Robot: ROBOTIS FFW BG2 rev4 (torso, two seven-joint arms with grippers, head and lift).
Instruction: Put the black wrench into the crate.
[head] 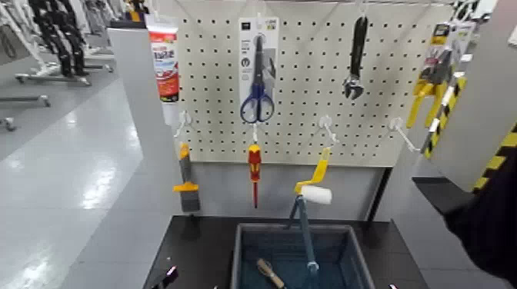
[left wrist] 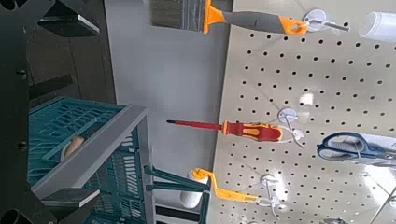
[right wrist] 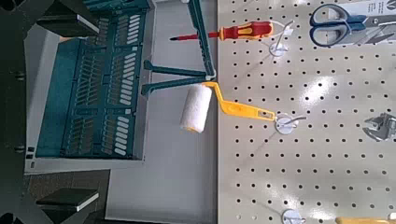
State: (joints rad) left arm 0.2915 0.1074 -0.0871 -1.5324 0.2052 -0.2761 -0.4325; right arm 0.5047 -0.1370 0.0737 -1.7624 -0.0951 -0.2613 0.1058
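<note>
The black wrench (head: 355, 55) hangs upright on the white pegboard (head: 308, 115), upper right of middle, silvery jaw end down. Its jaw end shows at the edge of the right wrist view (right wrist: 383, 126). The blue-grey crate (head: 245, 261) stands on the dark table below the board, with a blue upright handle bar (head: 306, 230) across it. It also shows in the left wrist view (left wrist: 112, 140) and the right wrist view (right wrist: 89, 93). My left gripper (left wrist: 89, 110) and right gripper (right wrist: 93, 105) are both open and empty, low near the crate, far below the wrench.
Also on the board: a red-and-white tube (head: 163, 61), blue-handled scissors (head: 257, 84), yellow-handled pliers (head: 431, 84), a brush (head: 187, 184), a red screwdriver (head: 254, 165), a paint roller (head: 314, 188). A small object (head: 269, 270) lies in the crate. A dark bulky shape (head: 492, 223) fills the right edge.
</note>
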